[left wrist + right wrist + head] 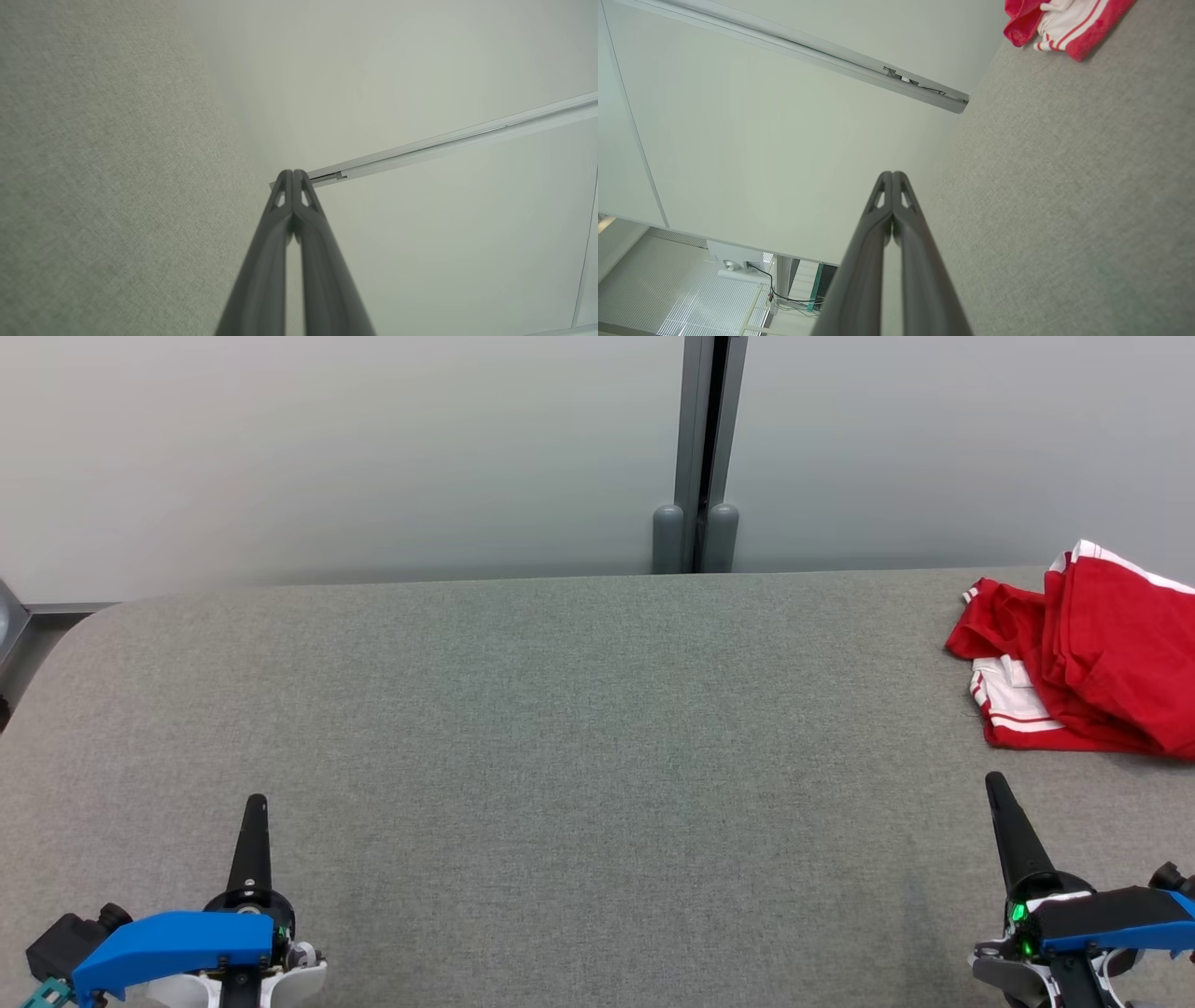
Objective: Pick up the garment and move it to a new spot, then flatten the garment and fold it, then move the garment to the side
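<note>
The garment (1092, 653) is red with white stripes and lies crumpled at the far right of the grey table (560, 728), partly cut off by the picture's edge. A corner of the garment (1064, 23) also shows in the right wrist view, top right. My right gripper (995, 784) sits at the lower right, shut and empty, a short way in front of the garment. At the lower left my left gripper (257, 801) is shut too, holding nothing, far from the cloth. Both pairs of fingertips press together in the wrist views: left (293, 173), right (892, 175).
A pale wall with a grey vertical post (705, 457) runs along the table's far edge. The table's left corner is rounded, with a gap beyond it (19, 644).
</note>
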Robot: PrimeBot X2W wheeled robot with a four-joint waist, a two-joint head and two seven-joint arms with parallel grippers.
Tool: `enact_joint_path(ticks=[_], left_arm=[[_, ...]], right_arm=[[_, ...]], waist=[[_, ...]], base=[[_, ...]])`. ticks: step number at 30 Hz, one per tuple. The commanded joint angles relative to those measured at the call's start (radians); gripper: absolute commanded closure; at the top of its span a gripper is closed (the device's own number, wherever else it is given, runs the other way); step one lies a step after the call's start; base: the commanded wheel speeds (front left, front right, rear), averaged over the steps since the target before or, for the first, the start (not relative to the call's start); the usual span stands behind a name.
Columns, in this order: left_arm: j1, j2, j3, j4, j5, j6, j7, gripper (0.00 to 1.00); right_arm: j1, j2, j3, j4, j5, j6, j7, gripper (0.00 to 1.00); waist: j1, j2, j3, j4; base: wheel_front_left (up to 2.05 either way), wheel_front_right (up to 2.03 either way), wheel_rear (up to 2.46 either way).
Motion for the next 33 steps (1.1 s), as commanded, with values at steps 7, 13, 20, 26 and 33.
enact_joint_path(ticks=[7, 13, 20, 26, 33], left_arm=[[-0.026, 0.004, 0.009, -0.003, -0.081, -0.007, 0.021, 1.00], [-0.030, 0.004, 0.011, -0.002, -0.133, -0.008, 0.034, 1.00], [-0.036, 0.004, 0.012, 0.000, -0.192, -0.010, 0.048, 1.00], [-0.042, 0.004, 0.014, 0.001, -0.240, -0.011, 0.059, 1.00], [-0.047, 0.004, 0.016, 0.003, -0.293, -0.013, 0.073, 1.00]], right_arm=[[-0.025, 0.001, -0.004, 0.005, 0.079, 0.000, 0.013, 1.00], [-0.025, 0.001, -0.005, 0.010, 0.130, 0.000, 0.021, 1.00], [-0.029, 0.001, -0.005, 0.015, 0.185, 0.000, 0.030, 1.00], [-0.031, 0.002, -0.006, 0.019, 0.231, 0.000, 0.036, 1.00], [-0.033, 0.002, -0.006, 0.025, 0.281, 0.000, 0.043, 1.00]], waist=[[0.0000, 0.0000, -0.002, -0.002], [0.0000, 0.0000, -0.004, -0.003], [0.0000, 0.0000, -0.006, -0.005], [0.0000, 0.0000, -0.007, -0.007], [0.0000, 0.0000, -0.009, -0.009]], base=[[0.00, 0.00, 0.00], [0.00, 0.00, 0.00], [0.00, 0.00, 0.00], [0.00, 0.00, 0.00], [0.00, 0.00, 0.00]])
